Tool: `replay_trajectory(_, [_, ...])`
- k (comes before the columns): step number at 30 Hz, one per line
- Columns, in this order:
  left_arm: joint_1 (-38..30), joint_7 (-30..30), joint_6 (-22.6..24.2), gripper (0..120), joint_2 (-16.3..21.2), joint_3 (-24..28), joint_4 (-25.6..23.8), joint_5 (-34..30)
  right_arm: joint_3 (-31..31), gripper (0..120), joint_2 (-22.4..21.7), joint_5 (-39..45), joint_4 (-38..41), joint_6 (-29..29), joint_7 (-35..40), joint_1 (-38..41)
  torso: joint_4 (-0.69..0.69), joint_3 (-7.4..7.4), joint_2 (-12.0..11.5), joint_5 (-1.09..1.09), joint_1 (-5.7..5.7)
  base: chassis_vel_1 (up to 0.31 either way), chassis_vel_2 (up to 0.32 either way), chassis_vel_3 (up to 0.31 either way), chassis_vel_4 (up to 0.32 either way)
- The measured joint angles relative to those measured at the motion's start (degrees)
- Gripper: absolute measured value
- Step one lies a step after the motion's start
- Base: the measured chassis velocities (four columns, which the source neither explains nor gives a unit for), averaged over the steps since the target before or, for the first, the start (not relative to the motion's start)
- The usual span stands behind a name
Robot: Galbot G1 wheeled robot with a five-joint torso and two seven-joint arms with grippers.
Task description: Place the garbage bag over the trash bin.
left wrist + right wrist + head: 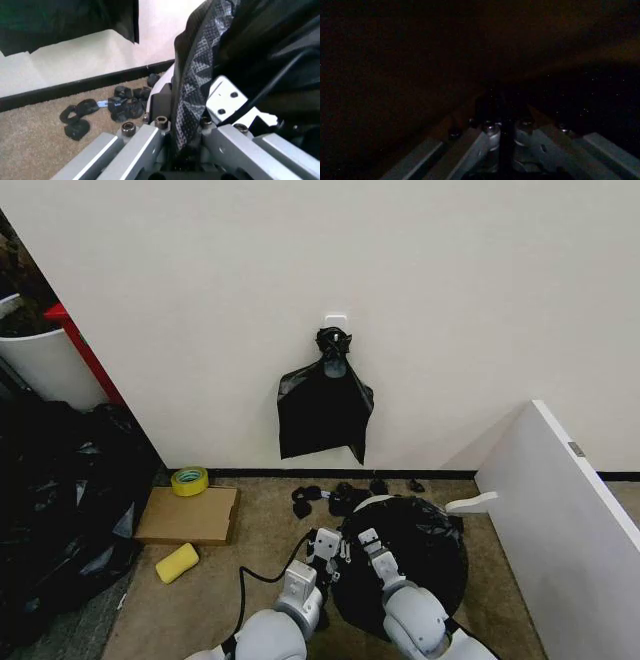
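Carpet by wall: garbage bags (420, 555), two claws.

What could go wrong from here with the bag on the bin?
1. The left gripper pinches thin bag film beside the bin rim; a hard pull may tear it.
2. The right gripper works in the dark bag, so its wrist view gives little guidance.
3. The black cable beside the left arm could snag.
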Motion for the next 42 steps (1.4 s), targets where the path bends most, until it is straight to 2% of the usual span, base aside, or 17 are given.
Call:
replay_trajectory(5, [-0.01, -0.01, 0.1, 0, 0.18, -0.67, -0.42, -0.19, -0.72, 0, -0.2, -0.27, 0.08, -2.04, -0.37, 0.47, -0.01, 0.0, 0.0, 0.0, 0.0, 0.0, 0.0, 0.0, 0.0])
replay_trajectory(11, [0.18, -0.33, 0.38, 0, -0.03, -1.23, 0.05, -1.41, -0.38, 2, -2.63, 3.5, 3.77, 0.07, -2.46, -0.41, -0.01, 0.0, 0.0, 0.01, 0.0, 0.0, 0.0, 0.0, 0.0])
replay_trajectory(13, [0.01, -0.77, 0.7, 0, -0.41, -1.55, 0.64, -2.73, -0.21, 10, -3.92, 4.56, 5.9, 0.47, -2.63, -1.32, -0.01, 0.0, 0.0, 0.0, 0.0, 0.0, 0.0, 0.0, 0.0])
replay_trajectory(14, [0.01, -0.77, 0.7, 0, -0.41, -1.55, 0.64, -2.73, -0.21, 10, -3.92, 4.56, 5.9, 0.47, -2.63, -1.32, -0.01, 0.0, 0.0, 0.0, 0.0, 0.0, 0.0, 0.0, 0.0])
replay_trajectory(18, [-1.53, -3.92, 2.48, 0, -2.09, -2.68, 2.04, -9.51, 0.73, 26, -6.09, 6.86, 9.83, 0.52, -2.58, -3.02, 0.0, 0.0, 0.0, 0.01, 0.0, 0.0, 0.0, 0.0, 0.0])
replay_trajectory(19, [-1.53, -3.92, 2.48, 0, -2.09, -2.68, 2.04, -9.51, 0.73, 26, -6.09, 6.86, 9.83, 0.52, -2.58, -3.02, 0.0, 0.0, 0.0, 0.01, 0.0, 0.0, 0.0, 0.0, 0.0])
replay_trajectory(21, [-4.17, -7.7, 4.69, 0, -4.06, -4.91, 3.63, -18.08, 2.52, 44, -9.79, 11.51, 14.94, 1.26, -2.79, -5.66, -0.02, 0.0, 0.0, 0.01, 0.0, 0.0, 0.0, 0.0, 0.0])
replay_trajectory(24, [-5.79, -11.02, 5.97, 0, -5.24, -7.39, 4.74, -24.38, 5.85, 57, -12.47, 13.98, 19.81, 3.24, -3.73, -8.26, -0.01, 0.0, 0.0, 0.0, 0.0, 0.0, 0.0, 0.0, 0.0])
replay_trajectory(27, [-6.34, -12.8, 6.6, 0, -5.62, -8.76, 5.04, -27.27, 7.99, 64, -13.5, 15.8, 22.75, 4.24, -4.26, -10.07, -0.01, 0.0, 0.0, 0.02, 0.0, 0.0, 0.0, 0.0, 0.0])
replay_trajectory(31, [-5.4, -16.14, 8.17, 0, -5.57, -13.37, 5.19, -33.29, 13.97, 83, -15.38, 20.6, 30.18, 8.86, -6.37, -14.43, -0.04, 0.0, 0.0, 0.0, 0.0, 0.0, 0.0, 0.0, 0.0])
replay_trajectory(33, [-4.87, -16.52, 8.39, 0, -5.49, -14.18, 5.04, -34.06, 14.64, 85, -15.45, 21.51, 30.93, 9.67, -6.52, -14.59, -0.03, 0.0, 0.0, 0.0, 0.0, 0.0, 0.0, 0.0, 0.0])
replay_trajectory(34, [-2.64, -17.99, 9.33, 0, -5.05, -17.13, 4.27, -36.84, 16.85, 92, -15.48, 24.11, 32.85, 11.49, -6.69, -14.78, 0.02, 0.0, 0.0, 0.0, 0.0, 0.0, 0.0, 0.0, 0.0])
replay_trajectory(36, [-0.86, -19.42, 10.03, 0, -4.59, -19.93, 3.44, -39.41, 18.7, 97, -15.41, 25.57, 34.08, 12.05, -6.58, -15.04, 0.01, 0.0, 0.0, -0.01, 0.0, 0.0, 0.0, 0.0, 0.0])
replay_trajectory(42, [2.14, -21.7, 11.23, 0, -4.33, -24.84, 2.54, -44.15, 20.12, 100, -14.16, 25.34, 34.39, 13.26, -6.61, -15.93, -0.01, 0.0, 0.0, 0.0, 0.0, 0.0, 0.0, 0.0, 0.0])
